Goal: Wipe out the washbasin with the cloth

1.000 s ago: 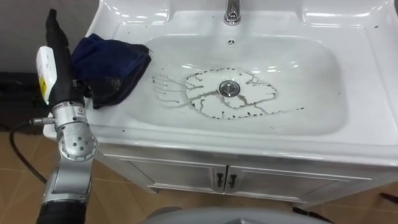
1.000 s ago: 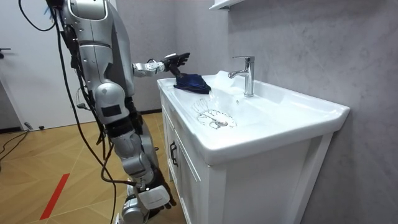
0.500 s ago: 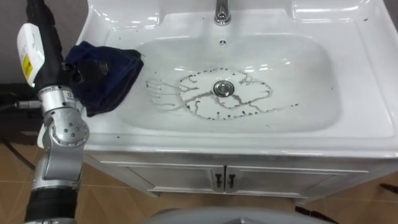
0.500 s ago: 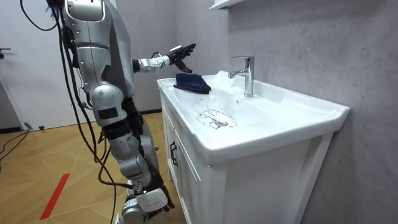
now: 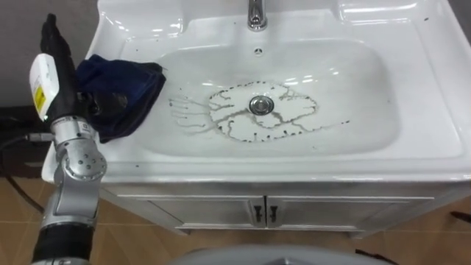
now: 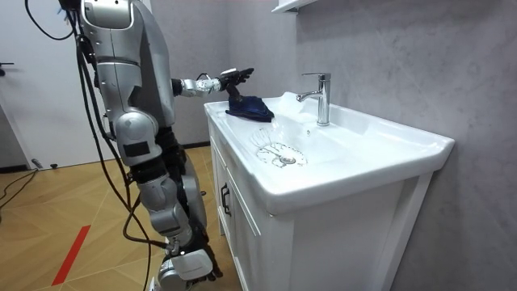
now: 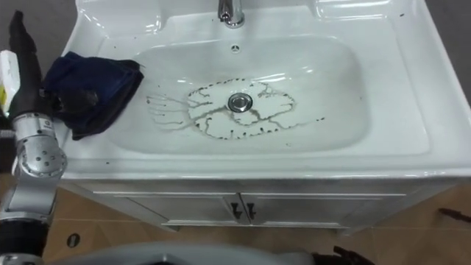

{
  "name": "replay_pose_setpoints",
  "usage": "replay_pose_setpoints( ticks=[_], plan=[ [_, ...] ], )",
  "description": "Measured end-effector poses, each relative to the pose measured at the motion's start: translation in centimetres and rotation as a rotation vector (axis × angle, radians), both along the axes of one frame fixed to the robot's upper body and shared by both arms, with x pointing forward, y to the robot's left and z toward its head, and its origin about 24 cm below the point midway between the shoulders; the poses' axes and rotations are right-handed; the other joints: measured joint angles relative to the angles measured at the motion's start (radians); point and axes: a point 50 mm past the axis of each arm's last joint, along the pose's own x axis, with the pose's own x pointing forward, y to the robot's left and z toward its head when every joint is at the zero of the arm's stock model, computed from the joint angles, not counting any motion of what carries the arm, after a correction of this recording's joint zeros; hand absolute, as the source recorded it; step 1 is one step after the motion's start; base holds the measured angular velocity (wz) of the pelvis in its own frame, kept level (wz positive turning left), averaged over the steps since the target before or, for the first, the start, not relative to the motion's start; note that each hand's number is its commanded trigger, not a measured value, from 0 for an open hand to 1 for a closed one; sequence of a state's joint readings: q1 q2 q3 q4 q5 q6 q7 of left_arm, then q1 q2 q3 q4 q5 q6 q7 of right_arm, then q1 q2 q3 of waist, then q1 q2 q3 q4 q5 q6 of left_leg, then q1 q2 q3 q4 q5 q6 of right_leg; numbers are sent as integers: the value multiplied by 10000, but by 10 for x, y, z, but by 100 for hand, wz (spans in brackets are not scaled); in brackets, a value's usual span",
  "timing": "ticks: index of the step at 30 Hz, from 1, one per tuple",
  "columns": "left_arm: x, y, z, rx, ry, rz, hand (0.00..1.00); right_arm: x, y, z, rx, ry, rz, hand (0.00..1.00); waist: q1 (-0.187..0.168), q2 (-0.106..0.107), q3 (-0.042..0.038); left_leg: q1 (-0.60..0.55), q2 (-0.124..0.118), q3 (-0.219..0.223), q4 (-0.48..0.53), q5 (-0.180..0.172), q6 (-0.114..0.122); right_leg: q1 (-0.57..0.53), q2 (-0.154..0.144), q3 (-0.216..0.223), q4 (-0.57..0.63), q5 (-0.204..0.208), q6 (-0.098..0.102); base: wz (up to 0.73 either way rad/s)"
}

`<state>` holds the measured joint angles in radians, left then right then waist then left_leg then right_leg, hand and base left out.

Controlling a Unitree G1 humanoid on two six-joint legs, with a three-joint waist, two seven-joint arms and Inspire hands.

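Observation:
A white basin (image 5: 353, 96) has dark dirty lines (image 5: 228, 129) spread around its drain (image 5: 258, 104). On the basin's left rim a dark blue cloth (image 5: 121, 88) lies crumpled, partly hanging into the bowl. My left hand (image 5: 55, 55) hovers at the cloth's left edge, seen from the back, its dark fingers straight and pointing away; it is open and holds nothing. In the room view the left hand (image 6: 230, 77) reaches out just above the cloth (image 6: 249, 108), and I stand at the vanity's front on the room view's left.
A chrome faucet (image 5: 255, 15) rises behind the bowl. Below the rim are white cabinet doors (image 5: 221, 213) with small dark handles. A grey wall (image 6: 388, 56) backs the vanity, and wooden floor (image 6: 73, 242) lies around me.
The left hand, lifted a little half a second ago, has come back down to just above the cloth. The eye view has shifted slightly. The cloth lies where it was.

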<state>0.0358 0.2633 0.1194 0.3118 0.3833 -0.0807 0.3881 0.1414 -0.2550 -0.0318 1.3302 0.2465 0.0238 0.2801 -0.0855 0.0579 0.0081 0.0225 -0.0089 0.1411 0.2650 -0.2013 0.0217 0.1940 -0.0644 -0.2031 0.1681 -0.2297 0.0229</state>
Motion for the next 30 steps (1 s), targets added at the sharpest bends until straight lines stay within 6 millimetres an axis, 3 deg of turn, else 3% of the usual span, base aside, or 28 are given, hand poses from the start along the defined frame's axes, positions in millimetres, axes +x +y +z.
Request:
replay_pose_setpoints(
  ticks=[4,10,23,30],
  plan=[
    [-4,2,-11,-243,521,142,0,-3,-1,0,1,242,93,0,-42,-29,9,-6,9,39,-38,6,-7,-38,0,9,-7,0,0,-2],
    [-7,3,-19,-564,820,323,0,-8,-1,0,52,561,75,0,-38,-77,-93,-7,16,166,-72,38,-10,-155,-12,91,17,0,-1,-6],
    [-17,7,-41,-693,1745,592,0,-27,-3,1,-68,1870,1406,0,-191,-100,-85,116,30,259,-272,121,-24,-151,-4,279,53,-2,-5,-2],
    [-18,7,-42,-504,1870,547,0,-33,-1,1,-43,2280,2018,0,-189,-158,-75,154,47,433,-272,125,-25,-199,-2,515,2,-44,-41,-7]
  ],
)
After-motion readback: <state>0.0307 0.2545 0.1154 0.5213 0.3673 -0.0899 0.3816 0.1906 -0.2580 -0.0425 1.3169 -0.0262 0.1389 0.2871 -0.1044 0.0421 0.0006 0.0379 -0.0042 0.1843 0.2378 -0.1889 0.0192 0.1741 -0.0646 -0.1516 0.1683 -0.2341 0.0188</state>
